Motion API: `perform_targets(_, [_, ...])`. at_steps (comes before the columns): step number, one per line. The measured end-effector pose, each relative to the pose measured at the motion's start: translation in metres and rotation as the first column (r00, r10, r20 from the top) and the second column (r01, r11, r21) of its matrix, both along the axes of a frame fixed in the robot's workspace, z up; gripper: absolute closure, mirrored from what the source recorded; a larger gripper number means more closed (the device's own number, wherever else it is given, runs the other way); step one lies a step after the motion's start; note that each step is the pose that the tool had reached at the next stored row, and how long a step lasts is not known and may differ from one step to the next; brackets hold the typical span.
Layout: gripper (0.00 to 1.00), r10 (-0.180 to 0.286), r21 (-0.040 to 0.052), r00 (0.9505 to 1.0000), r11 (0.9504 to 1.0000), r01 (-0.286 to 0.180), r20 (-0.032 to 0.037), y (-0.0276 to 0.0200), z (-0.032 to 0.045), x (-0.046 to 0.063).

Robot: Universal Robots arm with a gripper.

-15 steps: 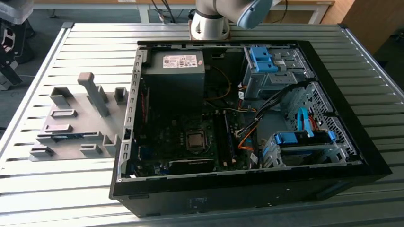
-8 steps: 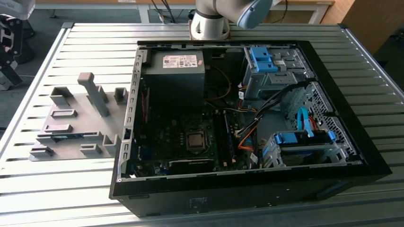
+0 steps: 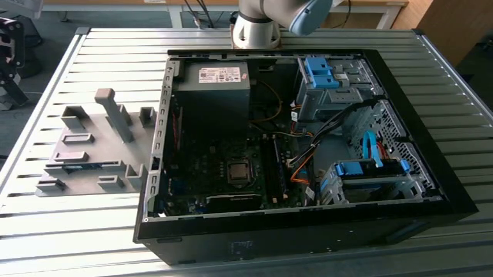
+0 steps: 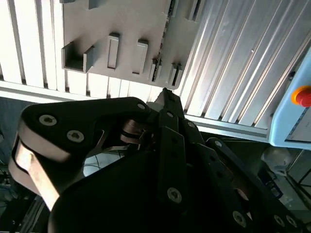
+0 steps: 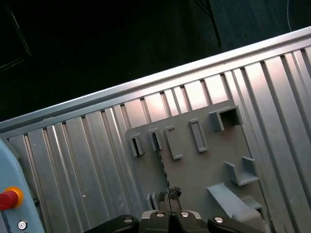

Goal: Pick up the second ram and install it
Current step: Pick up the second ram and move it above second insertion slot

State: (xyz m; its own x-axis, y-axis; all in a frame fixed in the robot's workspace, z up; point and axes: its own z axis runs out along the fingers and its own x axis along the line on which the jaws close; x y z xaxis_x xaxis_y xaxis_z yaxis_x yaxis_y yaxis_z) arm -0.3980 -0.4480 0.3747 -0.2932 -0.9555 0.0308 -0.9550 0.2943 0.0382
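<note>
A: Locate the second ram (image 3: 80,167), the thin, long blue circuit-board stick.

B: Exterior view's left, a little below mid-height. It sits in the grey moulded plastic fixture plate (image 3: 106,151), between two narrow rails. Not yet lifted. In the first wrist view the ram (image 5: 164,170) reads as a thin dark line, seen edge-on.

A: Why stood on edge?

B: My reading: the rails keep it upright, so the top edge is free for a pinch from above. The black open computer case (image 3: 308,242) lies on its side on the ribbed aluminium table (image 3: 77,242), board facing up. Probably so a stick can go in by a straight downward push.

A: Tool?

B: Black two-finger gripper (image 4: 165,94) hangs well above the plate. In the first wrist view it (image 5: 170,193) lines up with one end of the rail. The fingertips look drawn together with nothing between them. It touches nothing.
</note>
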Motion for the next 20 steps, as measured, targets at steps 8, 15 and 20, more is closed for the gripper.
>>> perform_targets(8, [0.89, 0.126, 0.0, 0.992, 0.992, -0.126, 0.0, 0.0, -0.0016, -0.0001])
perform_targets(15, [0.89, 0.187, -0.0001, 0.9824, 0.9824, -0.187, 0.0004, -0.0002, -0.0035, -0.0001])
perform_targets(20, [0.89, 0.265, -0.0001, 0.9643, 0.9643, -0.265, 0.0008, -0.0001, -0.0049, -0.0001])
